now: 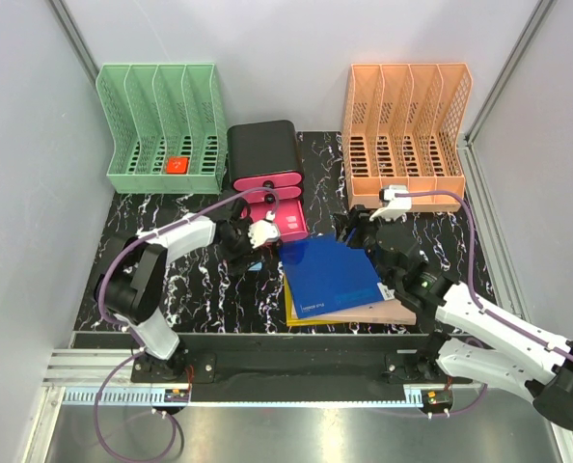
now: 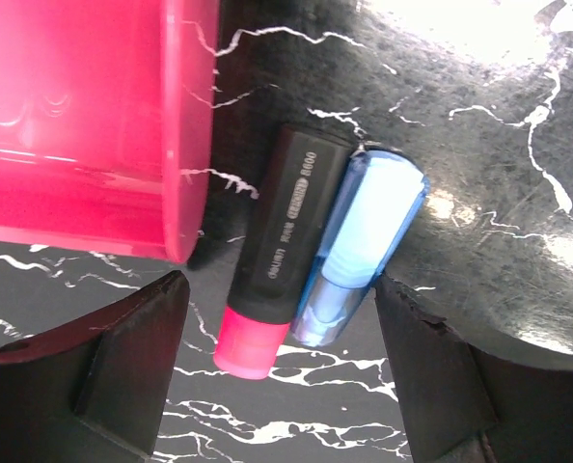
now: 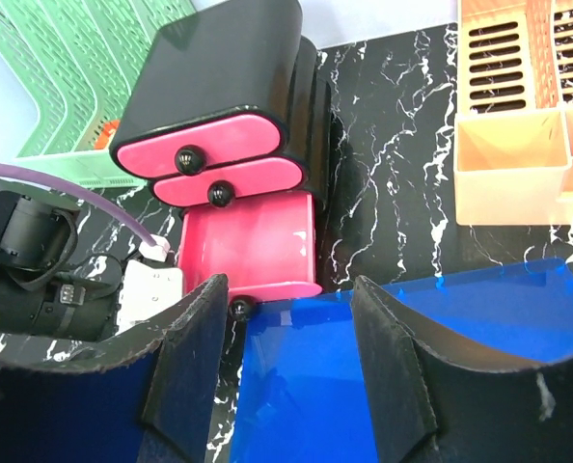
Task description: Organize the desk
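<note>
- Hovering low over the desk [image 1: 190, 289] with the left gripper [image 1: 250, 239], just left of the middle, just beside the pulled-out bottom drawer of a pink drawer unit [image 1: 264, 154].
- Spread wide there, straddling two markers lying side by side on the marble: a black highlighter [image 2: 285, 256] with a pink cap, touching a blue highlighter [image 2: 359, 246]; gripping neither.
- Poised with the right gripper [image 1: 356, 230] right of centre, above the far edge of a blue book [image 1: 327, 273] stacked toward the near edge.
- Opened partway, clamping nothing.
- Printed on the black barrel, digits like "8600"; other lettering too small to read, likewise the white print on the blue cover.
- Flanked by a green file rack [image 1: 159, 130] at the far left corner and an orange file rack [image 1: 407, 125] at the far right corner.
</note>
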Available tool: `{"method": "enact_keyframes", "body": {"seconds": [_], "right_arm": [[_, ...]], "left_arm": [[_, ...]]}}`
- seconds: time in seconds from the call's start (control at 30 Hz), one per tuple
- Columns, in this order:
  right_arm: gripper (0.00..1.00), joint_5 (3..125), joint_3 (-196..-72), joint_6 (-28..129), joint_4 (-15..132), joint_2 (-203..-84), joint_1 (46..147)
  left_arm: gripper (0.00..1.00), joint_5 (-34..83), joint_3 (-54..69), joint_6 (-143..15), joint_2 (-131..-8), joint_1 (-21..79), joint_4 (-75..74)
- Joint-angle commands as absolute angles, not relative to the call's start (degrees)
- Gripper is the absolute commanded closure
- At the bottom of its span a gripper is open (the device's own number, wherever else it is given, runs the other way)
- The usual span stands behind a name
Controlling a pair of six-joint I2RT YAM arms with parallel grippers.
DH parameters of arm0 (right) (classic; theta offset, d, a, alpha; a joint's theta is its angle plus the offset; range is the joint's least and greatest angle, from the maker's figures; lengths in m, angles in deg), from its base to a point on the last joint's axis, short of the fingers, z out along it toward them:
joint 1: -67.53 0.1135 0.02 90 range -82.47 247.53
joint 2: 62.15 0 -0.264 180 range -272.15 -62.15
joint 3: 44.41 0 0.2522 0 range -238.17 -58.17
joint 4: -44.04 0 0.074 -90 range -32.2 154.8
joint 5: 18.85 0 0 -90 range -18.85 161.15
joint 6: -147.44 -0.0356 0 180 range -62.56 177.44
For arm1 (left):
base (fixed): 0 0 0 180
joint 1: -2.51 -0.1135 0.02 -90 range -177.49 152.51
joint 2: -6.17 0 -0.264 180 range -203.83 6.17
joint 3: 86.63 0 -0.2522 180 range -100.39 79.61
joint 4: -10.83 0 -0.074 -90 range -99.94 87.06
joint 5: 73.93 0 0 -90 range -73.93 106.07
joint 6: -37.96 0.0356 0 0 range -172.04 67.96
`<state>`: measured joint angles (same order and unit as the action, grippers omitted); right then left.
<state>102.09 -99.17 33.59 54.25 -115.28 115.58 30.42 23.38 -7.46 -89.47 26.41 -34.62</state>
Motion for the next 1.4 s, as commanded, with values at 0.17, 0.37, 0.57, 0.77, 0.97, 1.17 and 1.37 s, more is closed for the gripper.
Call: {"method": "enact_keyframes", "body": {"seconds": [0.17,0.37,0.57,0.77,0.97,1.17,1.37], "right_arm": [[0.37,104.5,-99.5,34.3,54.2,-113.9,115.4],[0.38,104.9,-98.5,33.9,54.3,-112.8,115.4],[0.38,104.5,-97.8,33.3,54.5,-112.3,115.4],[0.38,105.1,-97.0,33.5,55.4,-111.1,115.4],[0.38,105.3,-96.1,33.5,55.5,-110.7,115.5],[0.38,105.6,-95.9,33.8,55.4,-110.4,115.4],[0.38,105.6,-95.7,33.7,55.8,-109.9,115.4]], "left_arm": [[0.19,42.4,20.2,-4.2,-88.9,26.5,-49.4],[0.21,44.1,23.4,-4.2,-83.8,28.3,-52.9],[0.06,40.8,23.0,-8.8,-85.2,28.8,-48.8],[0.01,38.8,21.0,-16.2,-85.6,29.8,-44.7],[0.01,35.4,21.9,-24.0,-85.9,30.2,-39.8],[0.01,32.3,24.1,-29.7,-86.3,32.9,-37.1],[0.01,27.3,26.9,-34.5,-86.8,34.8,-34.4]]}}
